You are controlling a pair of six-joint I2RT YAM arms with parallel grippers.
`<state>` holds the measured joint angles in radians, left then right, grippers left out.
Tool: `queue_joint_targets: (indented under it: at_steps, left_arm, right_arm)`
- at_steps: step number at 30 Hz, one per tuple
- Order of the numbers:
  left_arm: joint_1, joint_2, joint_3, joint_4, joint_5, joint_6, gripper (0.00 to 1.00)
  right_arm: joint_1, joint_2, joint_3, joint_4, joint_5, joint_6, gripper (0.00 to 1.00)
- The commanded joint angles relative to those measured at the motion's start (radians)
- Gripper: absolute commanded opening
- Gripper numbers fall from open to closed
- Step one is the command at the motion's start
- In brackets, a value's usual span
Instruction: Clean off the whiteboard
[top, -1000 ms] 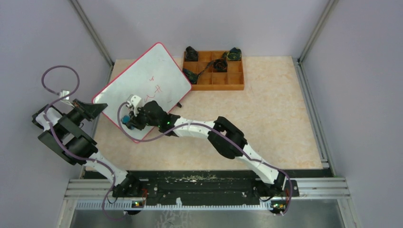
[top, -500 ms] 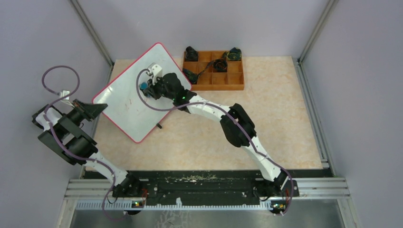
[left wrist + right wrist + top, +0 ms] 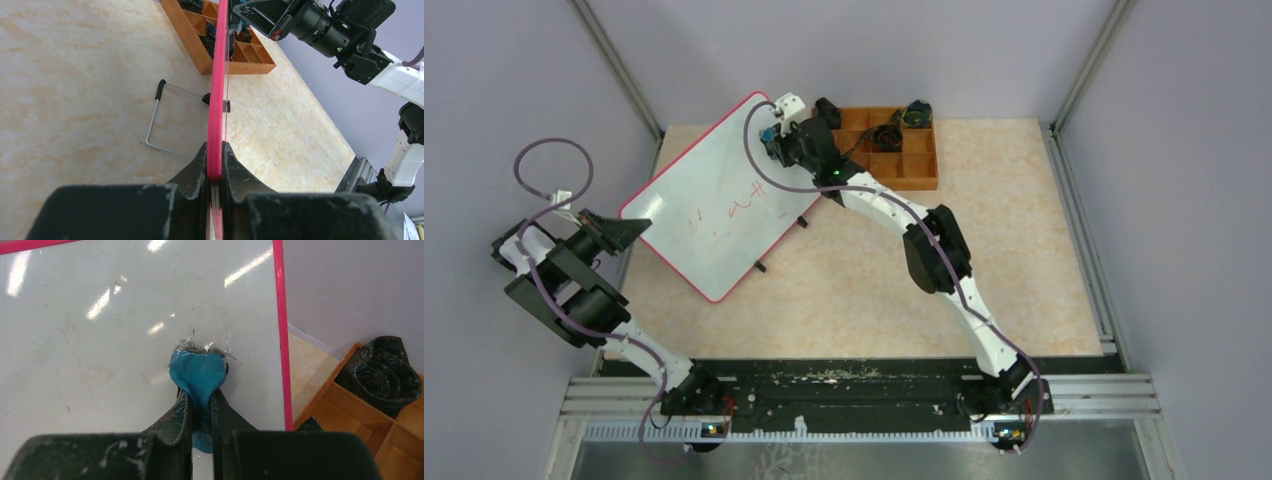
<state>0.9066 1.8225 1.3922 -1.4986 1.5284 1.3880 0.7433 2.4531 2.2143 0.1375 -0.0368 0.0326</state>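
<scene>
The whiteboard (image 3: 709,215) lies tilted at the table's left, white with a red rim, and red handwriting (image 3: 746,205) shows near its middle. My left gripper (image 3: 631,226) is shut on the rim at the board's left corner; in the left wrist view the rim (image 3: 218,90) runs edge-on between the jaws of that gripper (image 3: 215,167). My right gripper (image 3: 771,133) is over the board's far corner, shut on a blue eraser pad (image 3: 196,371). The pad presses on the white surface (image 3: 100,330) just inside the red rim (image 3: 280,330).
A brown compartmented wooden tray (image 3: 916,170) with dark coiled items (image 3: 385,370) stands right of the board's far corner, close to my right wrist. A wire stand (image 3: 165,117) with black feet sits under the board. Lavender-grey walls close in the left and back.
My right gripper has swept with the blue pad from the board's near left part up to its far corner. The left gripper has stayed shut on the rim.
</scene>
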Motion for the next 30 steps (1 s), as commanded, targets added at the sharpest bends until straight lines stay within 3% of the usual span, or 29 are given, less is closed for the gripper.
queue_joint_targets:
  at_steps: [1, 20, 30]
  left_arm:
    - [0.015, -0.038, 0.007, 0.084, -0.11, 0.071, 0.0]
    - [0.014, -0.06, -0.011, 0.084, -0.106, 0.077, 0.0]
    - [0.014, -0.062, -0.015, 0.084, -0.109, 0.08, 0.0]
  right_arm:
    - [0.044, 0.034, 0.014, -0.01, 0.039, -0.04, 0.0]
    - [0.36, 0.052, -0.045, 0.062, 0.004, -0.014, 0.0]
    - [0.388, 0.053, -0.066, 0.074, 0.059, -0.014, 0.0]
